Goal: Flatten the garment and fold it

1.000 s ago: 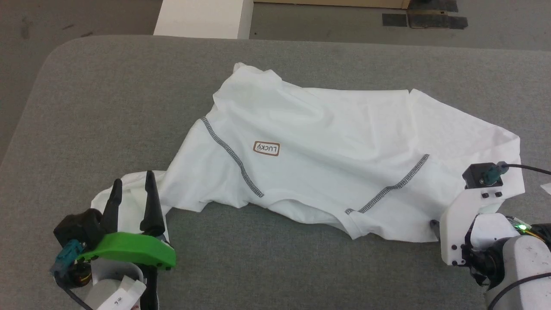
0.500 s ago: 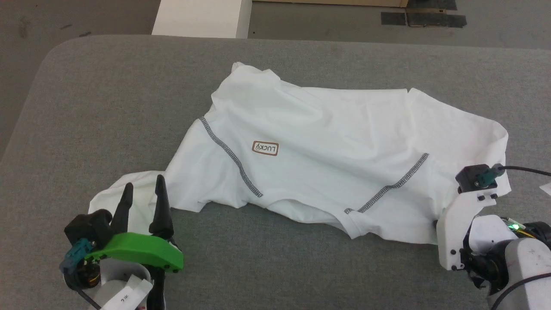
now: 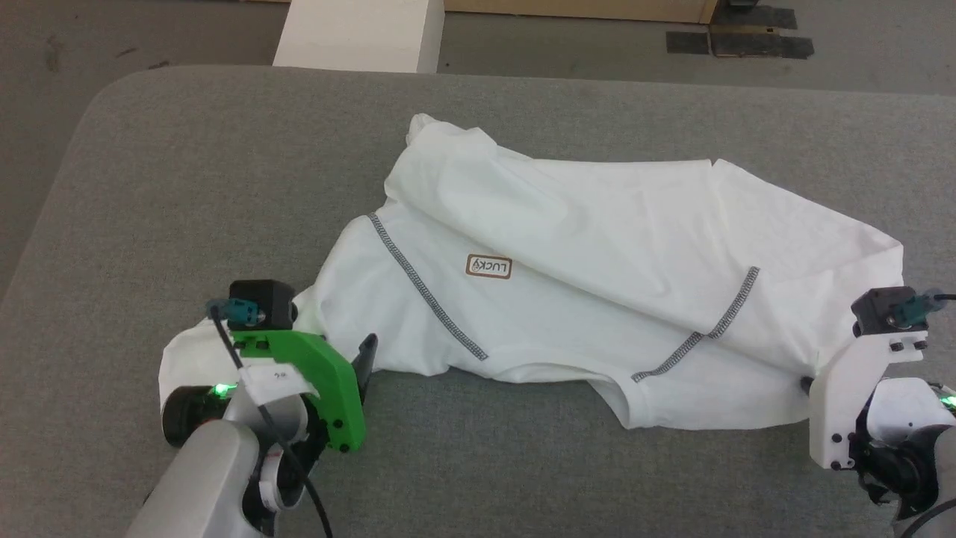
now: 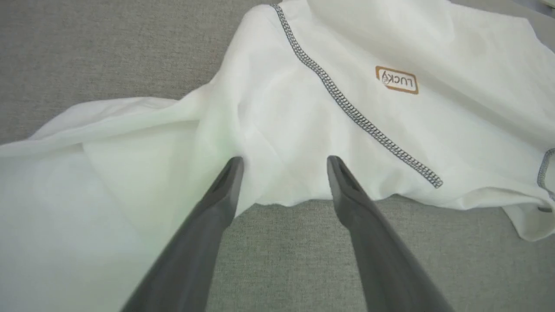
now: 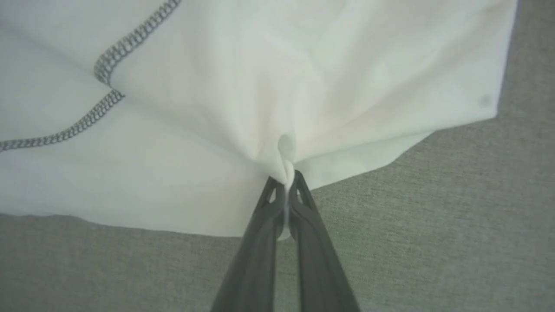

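One pinch: right tool (image 5: 286, 180) clamped on garment (image 3: 597, 224) edge; left tool (image 4: 284, 162) agape over it

site: robot test lab | cues: grey felt-topped table (image 3: 187, 187), bare grey floor (image 3: 567, 45), black tape patches (image 3: 758, 45), white box (image 3: 358, 33)

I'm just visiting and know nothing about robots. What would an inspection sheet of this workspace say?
Surface: grey fabric-covered table.
Job's things: white garment, rumpled, partly folded over itself, LUCKY patch up.
Clutter: nothing seen.
Grippers: left gripper open, fingertips over the garment's near edge; right gripper shut on a pinched bunch of garment.
Cables: black cable at the left wrist; second cable at the right wrist camera.
Surroundings: white box and dark tape patches on the floor beyond the table.
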